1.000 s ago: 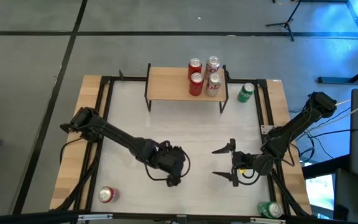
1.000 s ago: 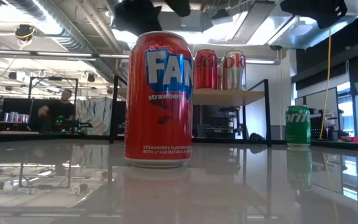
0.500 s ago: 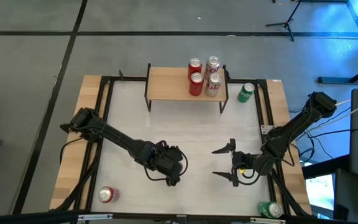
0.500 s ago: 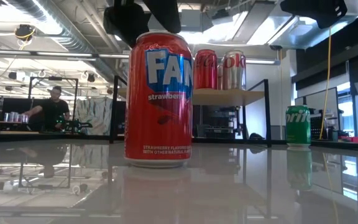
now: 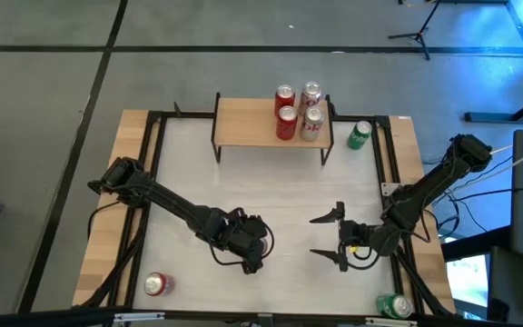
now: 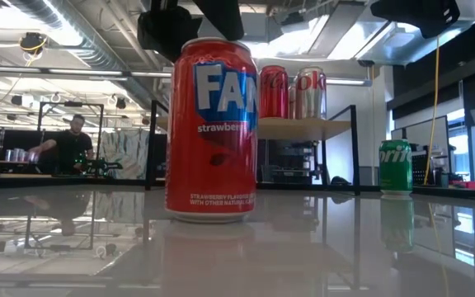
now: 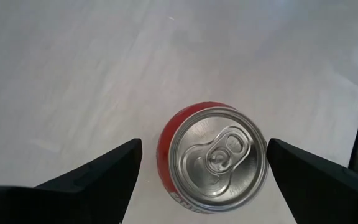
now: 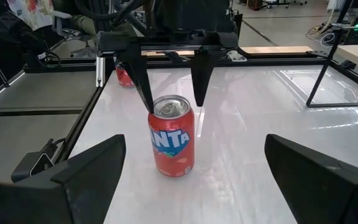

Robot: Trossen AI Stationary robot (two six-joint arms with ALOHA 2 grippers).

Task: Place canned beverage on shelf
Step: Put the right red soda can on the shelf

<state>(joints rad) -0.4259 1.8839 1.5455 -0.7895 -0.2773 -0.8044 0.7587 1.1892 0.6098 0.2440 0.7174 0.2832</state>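
I have the left gripper [image 8: 171, 71] hanging straight above the red can [image 8: 172, 135], fingers pointing down and spread wider than the can, tips level with its rim and touching nothing. I judge that is the pose for a drop around the can body before the squeeze; the can stands upright on the white table [image 5: 189, 173], low of centre and toward six o'clock from the shelf [image 5: 248, 121].

The shelf sits at twelve o'clock on the table. Four cans [image 5: 298, 112] are bunched at its three o'clock end, which leaves the nine o'clock half of the wooden top bare, so I judge that is where this one belongs. A green can [image 5: 360, 134] stands on the table just off the shelf's three o'clock leg.

The right gripper [image 5: 327, 238] waits at four o'clock, jaws wide apart and empty, facing the red can.

The overhead view hides the can under the left arm. The left wrist view shows the can's lid [image 7: 219, 152] sitting between the fingers but nearer one than the other, so I judge the gripper needs a small sideways correction. The right wrist view gives the height of the tips. The low view shows the can's strawberry label and a person in the room behind.
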